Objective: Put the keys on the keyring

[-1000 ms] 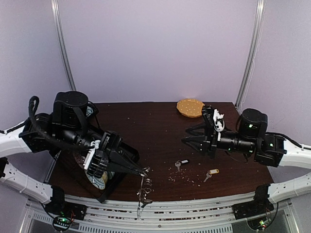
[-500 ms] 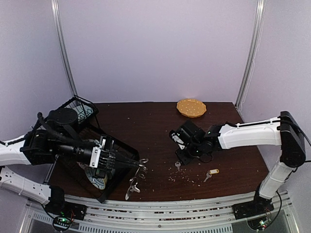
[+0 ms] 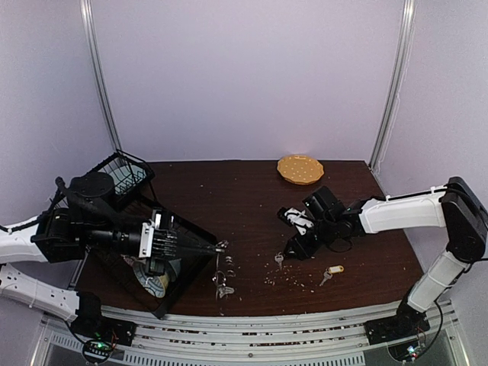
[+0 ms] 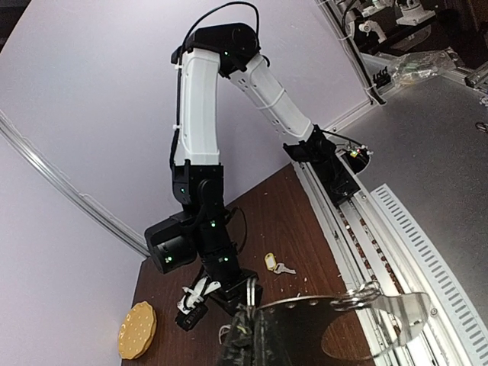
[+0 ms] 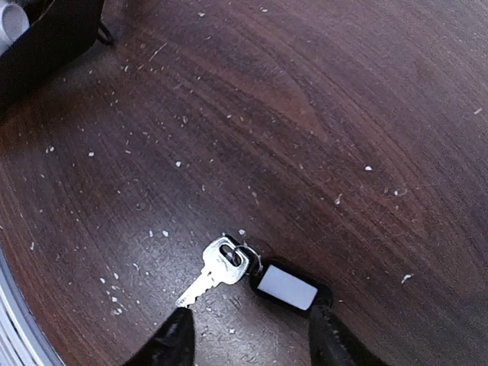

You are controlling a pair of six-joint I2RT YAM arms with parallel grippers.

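Right jaws stand apart, straddling the black-and-white-tagged key [image 5: 217, 268]; left jaws pinch the keyring [image 4: 396, 305].

Even soft light, sharp, wrist views warped

Probably a robotics lab: a dark wooden table [image 3: 229, 191] with plain lilac panels [image 3: 244, 76] walling it behind and slotted metal rails [image 3: 305, 326] along its near edge.
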